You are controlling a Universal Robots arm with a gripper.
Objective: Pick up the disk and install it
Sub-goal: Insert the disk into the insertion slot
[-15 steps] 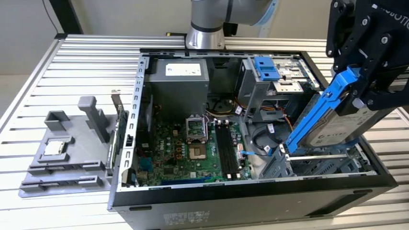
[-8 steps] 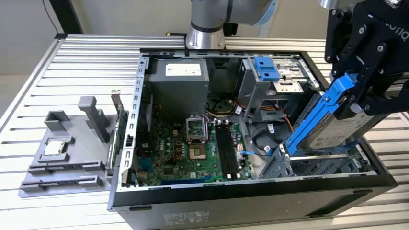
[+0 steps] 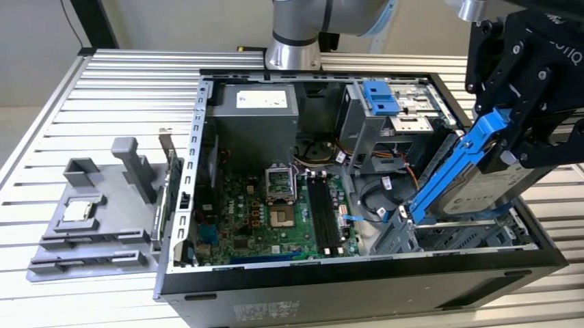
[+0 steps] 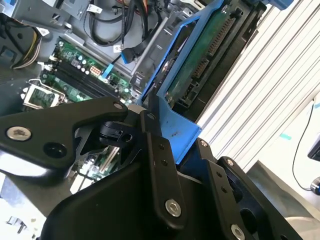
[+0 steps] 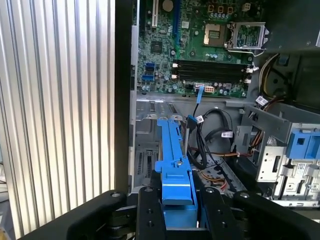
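Observation:
My gripper (image 3: 515,147) is shut on the disk (image 3: 497,186), a silver-grey drive in a blue rail bracket (image 3: 456,171). I hold it tilted steeply over the open computer case (image 3: 365,301), at the exterior view's right. Its lower end dips into the metal drive bay (image 3: 456,236) at the case's front corner. In the second wrist view the disk (image 4: 200,60) shows its green circuit underside beyond the gripper (image 4: 182,150). In the first wrist view the blue rail (image 5: 175,160) runs edge-on from the gripper (image 5: 179,207) toward the bay (image 5: 150,125).
Inside the case lie the motherboard (image 3: 264,212), loose cables (image 3: 383,195), a power supply (image 3: 256,116) and a blue latch piece (image 3: 379,96) on the upper cage. A grey fixture (image 3: 100,232) with a small silver chip (image 3: 78,210) stands at the exterior view's left on the slatted table (image 3: 128,89).

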